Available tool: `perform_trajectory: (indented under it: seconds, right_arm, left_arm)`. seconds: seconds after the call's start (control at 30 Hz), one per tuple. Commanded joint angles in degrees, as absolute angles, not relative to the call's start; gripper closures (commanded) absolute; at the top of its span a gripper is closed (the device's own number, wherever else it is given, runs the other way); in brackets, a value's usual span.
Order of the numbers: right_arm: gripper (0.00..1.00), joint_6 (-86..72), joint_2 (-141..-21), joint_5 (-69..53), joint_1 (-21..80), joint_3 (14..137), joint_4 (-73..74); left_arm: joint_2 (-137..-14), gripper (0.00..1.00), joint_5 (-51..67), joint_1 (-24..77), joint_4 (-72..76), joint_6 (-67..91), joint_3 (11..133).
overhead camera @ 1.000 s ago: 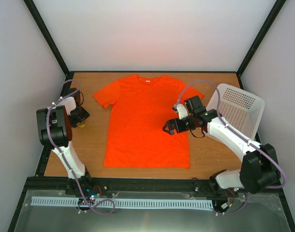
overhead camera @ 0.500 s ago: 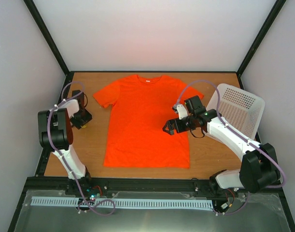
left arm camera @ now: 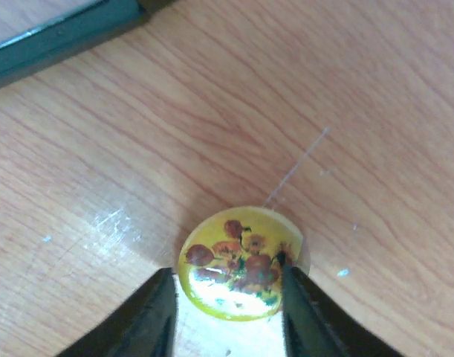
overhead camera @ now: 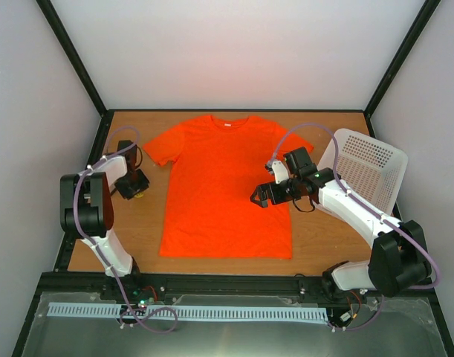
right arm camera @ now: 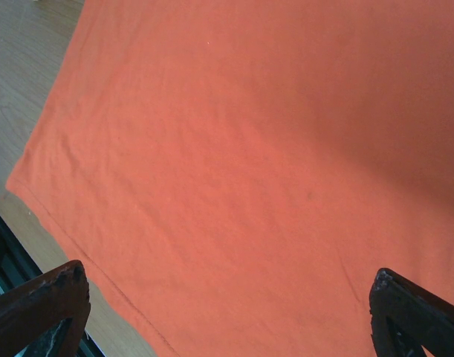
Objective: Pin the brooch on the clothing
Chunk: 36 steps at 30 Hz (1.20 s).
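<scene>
The brooch (left arm camera: 238, 264) is a small round yellow disc with a red flower picture, lying on the wooden table (left arm camera: 345, 97). My left gripper (left arm camera: 225, 271) is shut on it, one dark fingertip (left arm camera: 163, 305) at each side. From above, the left gripper (overhead camera: 134, 186) is at the table's left side, left of the T-shirt's sleeve, with a yellow speck of the brooch (overhead camera: 140, 195) below it. The orange T-shirt (overhead camera: 219, 186) lies flat in the middle. My right gripper (overhead camera: 260, 198) hovers open and empty over the shirt's right side (right arm camera: 249, 149).
A white perforated basket (overhead camera: 368, 167) leans at the right edge of the table. The dark frame rail (left arm camera: 63, 33) runs to the left of the left gripper. Bare wood (overhead camera: 141, 230) lies between the left gripper and the shirt.
My left gripper has moved a little to the right and towards the shirt's sleeve, with the brooch staying at its tips. The right arm has not moved.
</scene>
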<state>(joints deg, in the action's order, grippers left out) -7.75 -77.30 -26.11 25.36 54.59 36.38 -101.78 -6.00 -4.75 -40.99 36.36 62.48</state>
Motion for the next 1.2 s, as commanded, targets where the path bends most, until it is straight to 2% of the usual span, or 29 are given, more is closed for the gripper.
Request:
perform_trajectory:
  seconds: [0.0, 0.17, 0.27, 0.37, 0.43, 0.5, 0.7, 1.17]
  right_arm:
    - [0.00, -7.4, -76.6, -25.7, 25.1, 55.5, 36.1]
    - [0.00, -7.4, -76.6, -26.0, 25.1, 55.5, 36.1]
    - [0.00, -7.4, -76.9, -26.3, 25.1, 55.5, 36.0]
    - [0.00, -7.4, -76.9, -26.3, 25.1, 55.5, 36.3]
    - [0.00, -7.3, -76.7, -26.2, 25.1, 55.3, 36.6]
    - [0.00, -7.3, -76.5, -26.2, 25.1, 55.0, 36.6]
    - [0.00, -7.1, -76.8, -26.5, 25.1, 55.4, 36.9]
    - [0.00, -6.8, -75.8, -25.0, 25.1, 54.9, 38.1]
  left_arm:
    - [-99.0, 0.62, -3.8, -4.6, -43.4, 32.6, 62.0]
    - [-95.5, 0.61, 0.7, -4.5, -43.4, 32.7, 62.3]
    - [-94.6, 0.56, 0.9, -4.5, -43.2, 32.4, 62.2]
    - [-94.3, 0.39, 4.6, -4.5, -42.9, 24.2, 64.3]
    - [-94.7, 0.23, 4.3, -4.5, -44.2, 17.0, 66.3]
    - [-97.2, 0.16, 0.1, -4.5, -47.6, 11.8, 69.6]
    - [-104.4, 0.12, 2.4, -4.7, -49.0, 1.5, 71.7]
    - [-107.7, 0.11, -0.6, -5.4, -46.6, 5.0, 70.8]
